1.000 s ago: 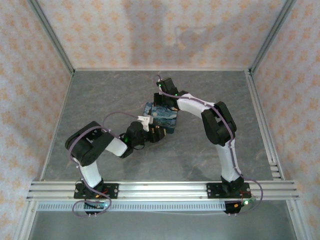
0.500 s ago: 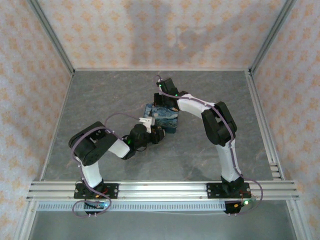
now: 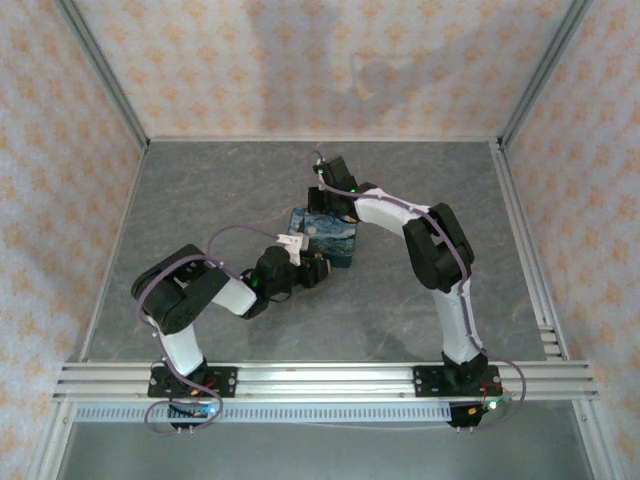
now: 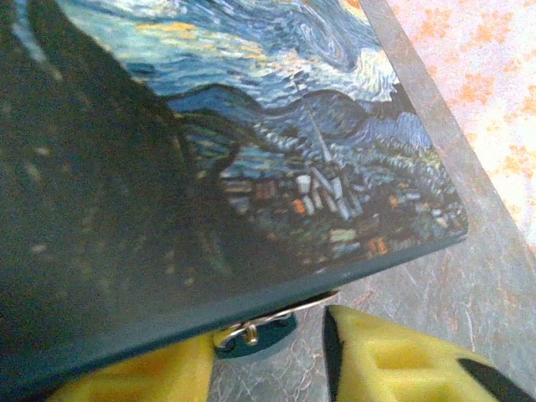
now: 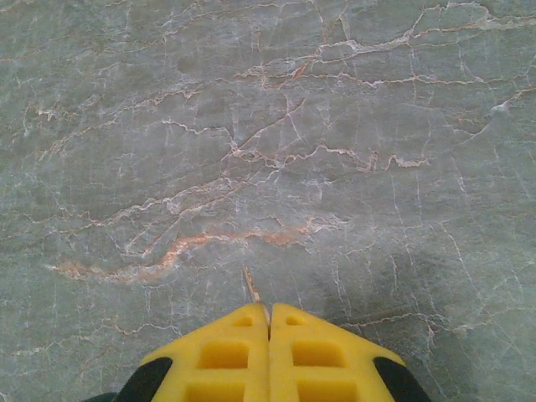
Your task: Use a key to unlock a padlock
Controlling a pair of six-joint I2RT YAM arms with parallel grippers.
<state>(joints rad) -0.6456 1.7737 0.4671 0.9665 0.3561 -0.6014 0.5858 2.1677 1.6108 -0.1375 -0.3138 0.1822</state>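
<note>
Yellow-fingered right gripper (image 5: 269, 322) pinches a thin key (image 5: 252, 289); left gripper (image 4: 268, 356) jaws stand apart, the padlock (image 4: 255, 339) between them, by the tin (image 4: 251, 151).

In the top view the tin box (image 3: 330, 238) sits in the middle of the table (image 3: 200, 190), with the left gripper (image 3: 314, 268) just below-left and the right gripper (image 3: 328, 205) just above, while in the left wrist view the padlock (image 4: 255, 337) lies bottom middle, just below the tin box's edge, between the fingers (image 4: 394, 360).
</note>
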